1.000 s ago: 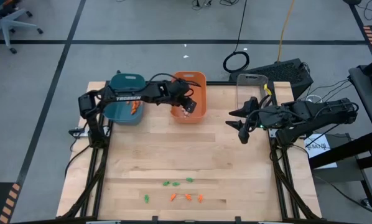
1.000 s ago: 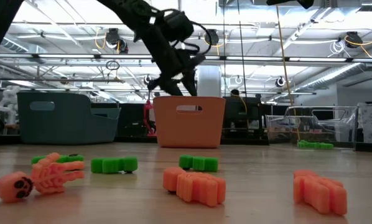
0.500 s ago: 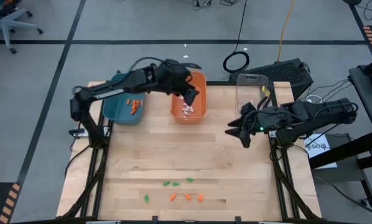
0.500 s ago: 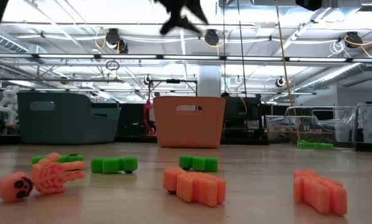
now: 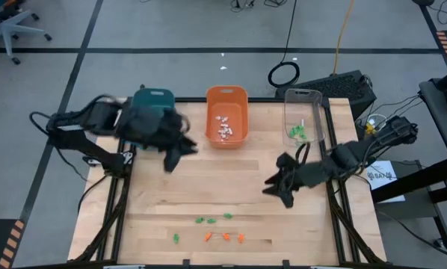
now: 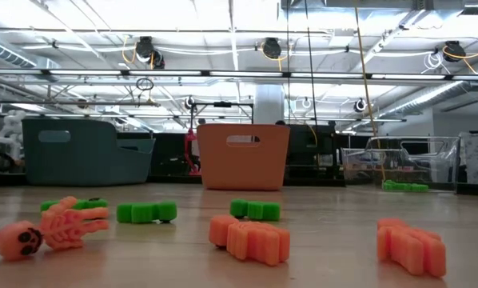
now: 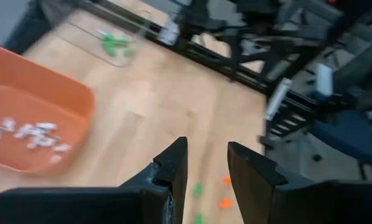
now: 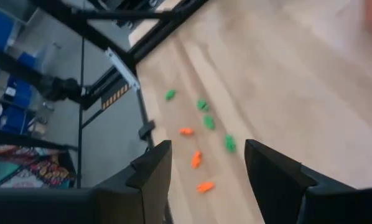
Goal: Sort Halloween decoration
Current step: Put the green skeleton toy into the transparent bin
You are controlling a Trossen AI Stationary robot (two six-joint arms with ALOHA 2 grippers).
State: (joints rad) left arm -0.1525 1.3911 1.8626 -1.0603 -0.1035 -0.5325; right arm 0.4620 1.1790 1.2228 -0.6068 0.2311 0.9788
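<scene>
trinkets (image 5: 208, 237) near front edge | right end effector (image 5: 274, 187) closest (empty)

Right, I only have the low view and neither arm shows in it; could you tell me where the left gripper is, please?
Observer: The left gripper hangs above the table near the teal bin, fingers apart, holding nothing.
Operator: Thank you. And the right one?
Observer: The right gripper is open and empty over the table's right side.
Operator: What lies inside the orange bin?
Observer: The orange bin holds a small heap of white trinkets.
</scene>
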